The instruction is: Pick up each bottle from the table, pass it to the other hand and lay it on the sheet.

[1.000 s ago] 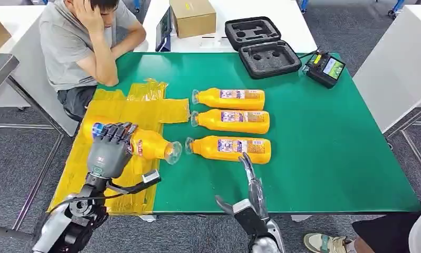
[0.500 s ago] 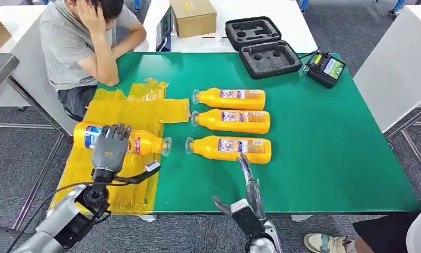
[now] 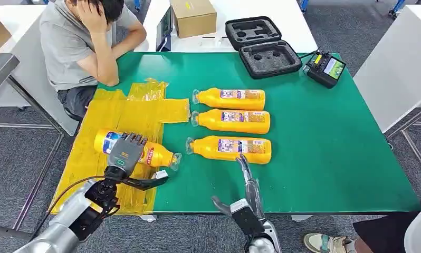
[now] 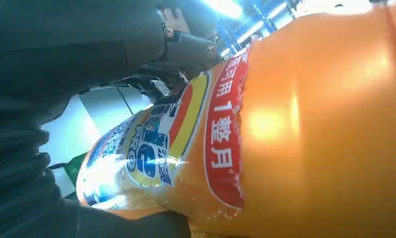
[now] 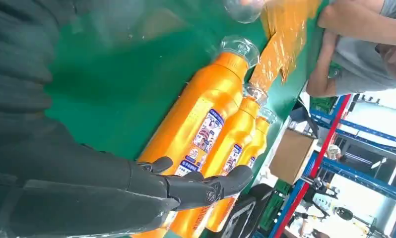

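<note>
L hand (image 3: 125, 151) grips bottle (image 3: 154, 154) over yellow sheet (image 3: 125, 113); R hand (image 3: 249, 191) empty, fingers apart.

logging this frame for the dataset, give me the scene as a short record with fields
left robot hand: grips an orange bottle, which lies over the yellow sheet, clear cap toward the table's middle
right robot hand: holds nothing, fingers extended near the nearest bottle
bottles waiting: three, lying side by side on the green table, caps toward the sheet
far edge: black foam case, small device
person: seated at the far left corner, head on hand
</note>
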You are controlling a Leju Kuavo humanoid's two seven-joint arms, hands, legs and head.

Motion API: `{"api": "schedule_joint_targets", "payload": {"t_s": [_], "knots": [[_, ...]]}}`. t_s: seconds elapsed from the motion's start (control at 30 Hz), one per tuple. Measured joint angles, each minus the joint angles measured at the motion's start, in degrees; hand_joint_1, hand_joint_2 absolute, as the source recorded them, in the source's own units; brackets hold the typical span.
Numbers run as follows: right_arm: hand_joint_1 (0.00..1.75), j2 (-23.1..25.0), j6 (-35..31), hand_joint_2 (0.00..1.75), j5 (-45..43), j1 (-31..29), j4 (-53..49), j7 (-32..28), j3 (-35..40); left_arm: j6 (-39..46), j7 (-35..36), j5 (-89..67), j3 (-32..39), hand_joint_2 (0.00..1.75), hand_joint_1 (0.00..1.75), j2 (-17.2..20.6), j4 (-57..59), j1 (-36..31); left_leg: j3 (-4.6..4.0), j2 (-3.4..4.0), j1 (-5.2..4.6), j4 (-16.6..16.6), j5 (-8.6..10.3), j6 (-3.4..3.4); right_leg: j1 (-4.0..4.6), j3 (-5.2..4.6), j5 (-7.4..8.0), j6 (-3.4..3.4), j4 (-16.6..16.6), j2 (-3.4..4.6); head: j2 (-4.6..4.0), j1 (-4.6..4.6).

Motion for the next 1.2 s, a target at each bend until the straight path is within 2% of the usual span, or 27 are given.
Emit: {"api": "schedule_joint_targets", "payload": {"t_s": [0.17, 0.2, 0.47, 0.5, 0.67, 0.73, 0.77, 0.8, 0.87, 0.9, 0.93, 1.03, 1.2], "knots": [[0.00, 0.00, 0.00, 1.75, -0.48, 0.00, 0.20, 0.00, 0.02, 0.48, -0.37, 0.02, 1.73, 1.75, 1.54, -0.77, 2.54, -1.36, 0.02, 0.00, 0.00, 0.00, 0.01, 0.00, 0.01, 0.00, 0.01, -0.01, 0.00, 0.00, 0.00, 0.00], [0.00, 0.00, 0.00, 0.00, -0.55, 0.00, 0.24, 0.02, 0.02, 0.57, -0.11, -0.02, 1.99, 1.75, 1.59, -0.92, 3.03, -1.61, 0.02, 0.00, 0.01, 0.00, 0.01, 0.00, 0.01, 0.00, 0.01, -0.01, 0.00, 0.01, 0.00, 0.00], [0.00, 0.02, 1.31, 0.00, -1.40, 0.01, 0.35, 0.00, 0.00, 1.40, 5.93, -0.52, 3.63, 1.75, 1.66, -2.62, 5.48, -2.44, 0.01, 0.00, 0.02, 0.00, 0.01, 0.00, 0.01, -0.01, 0.00, 0.00, 0.01, 0.01, 0.00, 0.00], [0.00, 0.02, 1.33, 0.00, -1.40, 0.01, 0.35, 0.02, 0.00, 1.36, 6.21, -0.52, 3.71, 1.75, 1.59, -2.78, 5.66, -2.44, 0.01, 0.00, 0.02, 0.00, 0.01, 0.00, 0.01, -0.01, 0.00, 0.00, 0.00, 0.01, 0.00, 0.00], [0.00, 0.02, 1.35, 0.00, -1.35, 0.02, 0.35, 0.02, -0.02, 1.01, 6.51, -0.52, 4.19, 1.75, 1.59, -3.56, 6.20, -2.45, 0.01, 0.00, 0.01, 0.00, 0.00, 0.00, 0.00, 0.00, 0.00, 0.00, 0.00, 0.01, 0.00, 0.00], [0.00, 0.00, 1.36, 0.00, -1.31, 0.03, 0.35, 0.00, -0.02, 0.13, 6.43, -0.55, 4.57, 1.75, 1.47, -3.91, 6.47, -2.46, 0.01, 0.00, 0.01, 0.00, 0.01, 0.00, 0.00, 0.00, 0.01, 0.00, 0.00, 0.01, 0.00, 0.00], [0.00, 0.00, 1.36, 0.00, -1.27, 0.04, 0.35, 0.00, -0.02, -0.15, 6.27, -0.55, 4.65, 1.75, 1.50, -4.11, 6.56, -2.46, 0.01, 0.00, 0.01, 0.00, 0.01, 0.00, 0.00, 0.01, 0.01, 0.00, 0.00, 0.00, 0.00, 0.00], [0.00, 0.00, 1.36, 0.00, -1.18, 0.05, 0.35, 0.02, -0.04, -0.44, 6.06, -0.55, 4.72, 1.75, 1.41, -4.24, 6.62, -2.46, 0.01, 0.00, 0.01, 0.00, 0.01, 0.00, 0.01, 0.01, 0.01, 0.00, 0.00, 0.00, 0.00, 0.00], [0.00, 0.02, 1.35, 0.00, -0.98, 0.06, 0.35, 0.02, -0.04, -0.91, 5.42, -0.55, 4.87, 1.75, 1.38, -4.59, 6.88, -2.52, 0.02, 0.00, 0.01, 0.00, 0.01, 0.00, 0.00, 0.02, 0.01, 0.00, 0.00, 0.00, 0.00, 0.00], [0.00, 0.02, 1.36, 0.00, -0.90, 0.06, 0.35, 0.02, -0.04, -1.00, 5.21, -0.55, 4.98, 1.75, 0.51, -4.72, 6.97, -2.59, 0.02, 0.00, 0.01, 0.00, 0.01, 0.00, 0.01, 0.03, 0.01, 0.00, 0.00, 0.00, 0.00, 0.00], [0.00, 0.02, 1.36, 0.00, -0.81, 0.06, 0.35, 0.00, -0.04, -1.07, 4.98, -0.55, 5.05, 1.75, 0.24, -4.81, 7.04, -2.66, 0.02, 0.00, 0.01, 0.00, 0.01, 0.00, 0.00, 0.03, 0.01, 0.00, 0.00, 0.00, 0.00, 0.00], [0.00, 0.02, 1.35, 0.00, -0.81, 0.07, 0.35, 0.00, -0.04, -1.18, 4.74, -0.55, 5.07, 1.75, 0.00, -4.96, 7.30, -2.81, 0.02, 0.00, 0.02, 0.00, 0.01, 0.00, 0.01, 0.03, 0.01, 0.00, 0.00, 0.00, 0.00, 0.00], [0.00, 0.02, 1.51, 0.00, -0.83, 0.08, 0.35, 0.02, -0.07, -0.96, 4.24, -0.55, 5.09, 1.75, 0.00, -5.18, 7.84, -2.89, 0.02, 0.00, 0.01, 0.00, 0.01, 0.00, 0.00, 0.03, 0.00, 0.00, 0.00, 0.00, 0.00, 0.00]]}}
